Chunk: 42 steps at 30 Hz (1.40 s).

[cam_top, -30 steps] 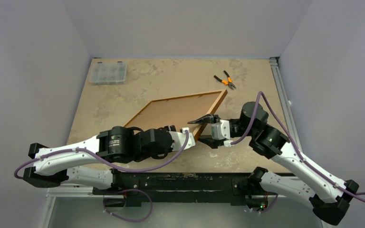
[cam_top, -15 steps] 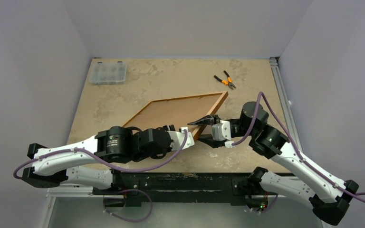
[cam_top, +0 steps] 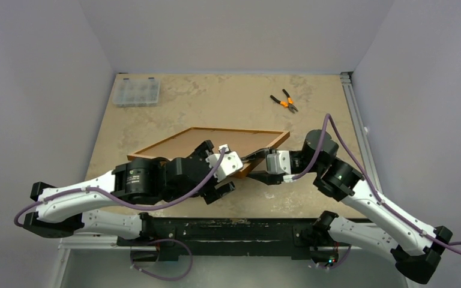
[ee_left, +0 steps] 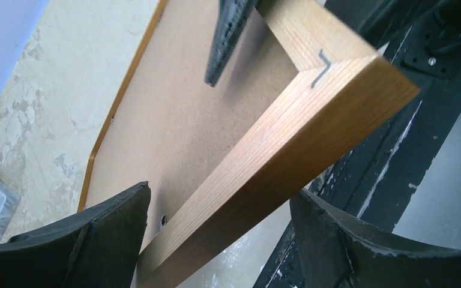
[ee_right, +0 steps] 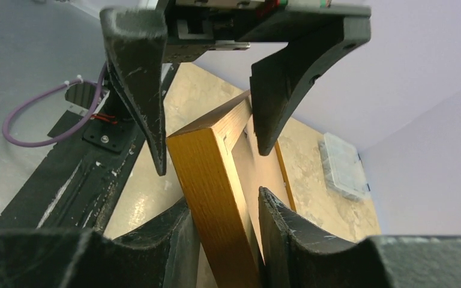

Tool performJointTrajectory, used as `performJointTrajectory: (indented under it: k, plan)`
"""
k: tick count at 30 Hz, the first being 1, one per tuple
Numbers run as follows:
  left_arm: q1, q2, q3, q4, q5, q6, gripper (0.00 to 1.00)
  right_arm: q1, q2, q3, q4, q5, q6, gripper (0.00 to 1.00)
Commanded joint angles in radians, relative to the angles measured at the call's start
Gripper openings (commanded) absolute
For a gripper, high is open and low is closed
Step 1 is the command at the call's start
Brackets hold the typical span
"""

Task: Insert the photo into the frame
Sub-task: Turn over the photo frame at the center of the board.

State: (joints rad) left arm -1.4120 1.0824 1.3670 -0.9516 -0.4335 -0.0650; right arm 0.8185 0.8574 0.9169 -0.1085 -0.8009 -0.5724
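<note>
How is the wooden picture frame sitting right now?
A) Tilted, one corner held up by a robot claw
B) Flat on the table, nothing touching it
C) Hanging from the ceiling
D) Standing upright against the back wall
A: the frame slants, its near corner raised off the table with the right gripper closed on the wooden rail.

One frame point(cam_top: 240, 131), one pair of pliers point(cam_top: 284, 101), one clear box point(cam_top: 136, 92).
</note>
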Motion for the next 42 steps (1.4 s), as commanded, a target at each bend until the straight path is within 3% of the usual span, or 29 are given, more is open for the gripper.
performJointTrajectory:
  k: [1, 16, 22, 34, 42]
  plan:
    - [-0.01, -0.055, 0.066, 0.079, -0.058, -0.059, 0.83, 0.0, 0.007, 0.009, 0.076, 0.05, 0.1, 0.0]
    - [-0.01, -0.235, 0.042, 0.402, -0.035, -0.04, 0.91, 0.001, 0.088, 0.03, 0.103, 0.183, 0.297, 0.0]
    - [-0.01, -0.229, 0.01, 0.399, -0.072, -0.092, 0.91, 0.001, 0.097, 0.043, 0.181, 0.312, 0.46, 0.0]
    - [-0.01, -0.146, -0.049, 0.4, -0.051, -0.208, 0.91, -0.002, 0.163, 0.117, 0.083, 0.654, 0.753, 0.0]
    - [-0.009, -0.093, -0.098, 0.411, -0.058, -0.297, 0.9, -0.049, 0.176, 0.064, 0.042, 0.699, 0.868, 0.0]
